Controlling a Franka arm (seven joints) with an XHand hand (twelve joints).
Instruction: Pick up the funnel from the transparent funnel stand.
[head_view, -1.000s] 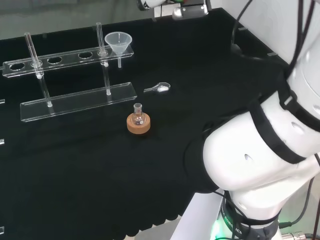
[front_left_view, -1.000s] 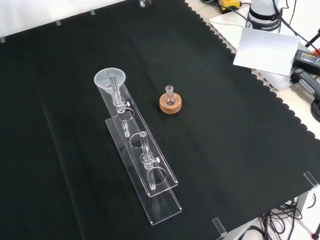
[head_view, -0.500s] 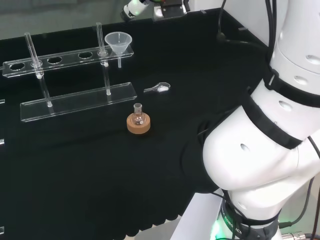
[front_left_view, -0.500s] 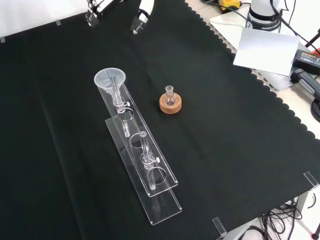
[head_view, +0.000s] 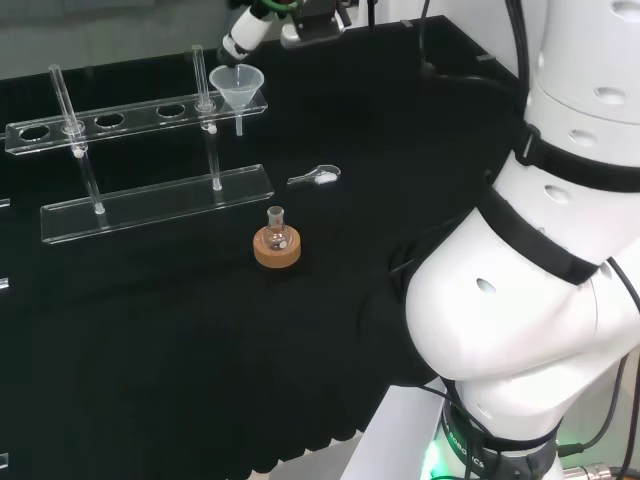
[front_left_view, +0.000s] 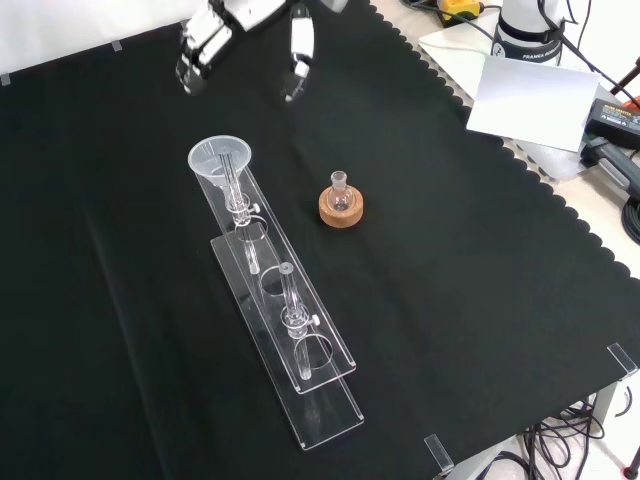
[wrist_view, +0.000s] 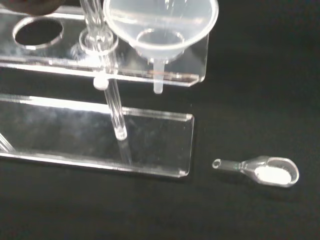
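Your hand (front_left_view: 240, 25) hangs at the top of the front view, above and beyond the funnel (front_left_view: 219, 160), with its fingers (front_left_view: 298, 60) spread apart and holding nothing. The funnel sits in the end hole of the transparent funnel stand (front_left_view: 300, 345), its stem poking down through the upper shelf in the wrist view. Near that end of the stand you see a small clear scoop (wrist_view: 265, 171) with white powder, and a little flask on a cork ring (front_left_view: 341, 207) just beside it on the black cloth (front_left_view: 480, 300)
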